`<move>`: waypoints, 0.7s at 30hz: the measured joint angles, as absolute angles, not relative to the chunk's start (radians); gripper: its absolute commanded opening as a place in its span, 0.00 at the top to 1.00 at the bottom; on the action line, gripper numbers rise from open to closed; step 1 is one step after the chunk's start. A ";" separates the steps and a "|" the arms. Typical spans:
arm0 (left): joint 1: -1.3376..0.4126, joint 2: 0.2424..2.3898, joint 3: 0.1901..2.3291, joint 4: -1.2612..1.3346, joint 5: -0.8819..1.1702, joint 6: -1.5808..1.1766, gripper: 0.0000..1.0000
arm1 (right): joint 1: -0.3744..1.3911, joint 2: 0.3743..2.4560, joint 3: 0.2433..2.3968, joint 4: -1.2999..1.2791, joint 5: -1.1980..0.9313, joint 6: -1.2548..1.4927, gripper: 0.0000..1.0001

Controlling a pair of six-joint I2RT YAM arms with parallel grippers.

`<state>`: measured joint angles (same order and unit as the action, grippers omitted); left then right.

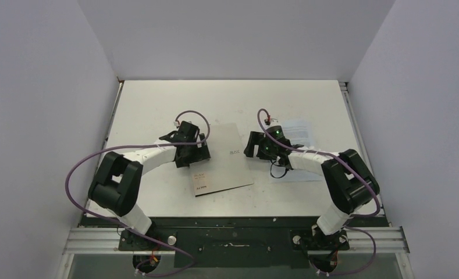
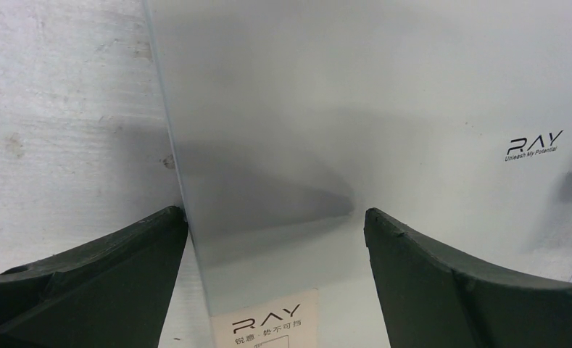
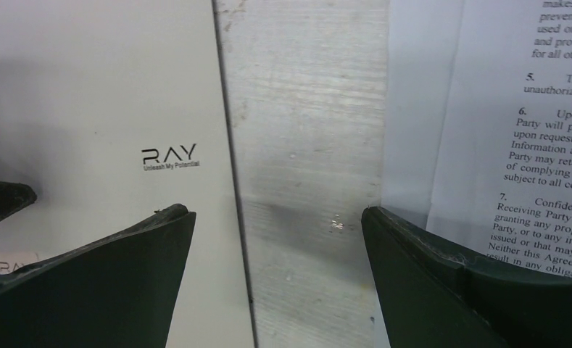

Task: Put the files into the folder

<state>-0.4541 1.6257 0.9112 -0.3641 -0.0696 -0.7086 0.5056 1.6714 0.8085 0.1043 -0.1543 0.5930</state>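
The folder (image 1: 227,158) lies shut on the table, silver-grey cover up, with a small "RAY" logo. My left gripper (image 1: 201,152) is open and low over the folder's left edge. In the left wrist view the left gripper (image 2: 275,217) straddles that edge of the folder (image 2: 384,109). My right gripper (image 1: 252,149) is open beside the folder's right edge. In the right wrist view the right gripper (image 3: 279,214) spans bare table, with the folder (image 3: 101,94) to its left and the files (image 3: 515,145) to its right. The files (image 1: 299,129) lie flat, partly under my right arm.
The white table (image 1: 157,104) is boxed in by grey walls at the left, back and right. A pale label (image 2: 268,322) sits on the folder's near left corner. A left finger (image 3: 0,199) shows at the left of the right wrist view.
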 measured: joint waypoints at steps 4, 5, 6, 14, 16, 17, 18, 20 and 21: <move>-0.471 1.646 0.931 -0.355 -0.071 -0.693 0.08 | 0.474 1.613 0.746 0.103 -0.111 0.587 0.10; -0.477 1.652 0.937 -0.353 -0.072 -0.690 0.08 | 0.468 1.597 0.729 0.103 -0.102 0.588 0.10; -0.484 1.658 0.944 -0.351 -0.071 -0.686 0.08 | 0.463 1.581 0.712 0.101 -0.094 0.588 0.10; -0.542 1.715 1.004 -0.331 -0.072 -0.661 0.07 | 0.451 1.484 0.639 0.048 -0.074 0.588 0.10; -0.551 1.727 1.018 -0.331 -0.074 -0.652 0.07 | 0.451 1.467 0.633 0.029 -0.074 0.588 0.10; -0.556 1.732 1.025 -0.331 -0.076 -0.649 0.07 | 0.451 1.459 0.630 0.022 -0.075 0.588 0.10; -0.558 1.736 1.030 -0.331 -0.078 -0.646 0.07 | 0.451 1.449 0.627 0.015 -0.076 0.588 0.10; -0.562 1.739 1.033 -0.332 -0.086 -0.643 0.07 | 0.451 1.431 0.627 0.005 -0.084 0.588 0.10; -0.563 1.739 1.033 -0.334 -0.092 -0.643 0.06 | 0.451 1.427 0.627 0.006 -0.091 0.588 0.10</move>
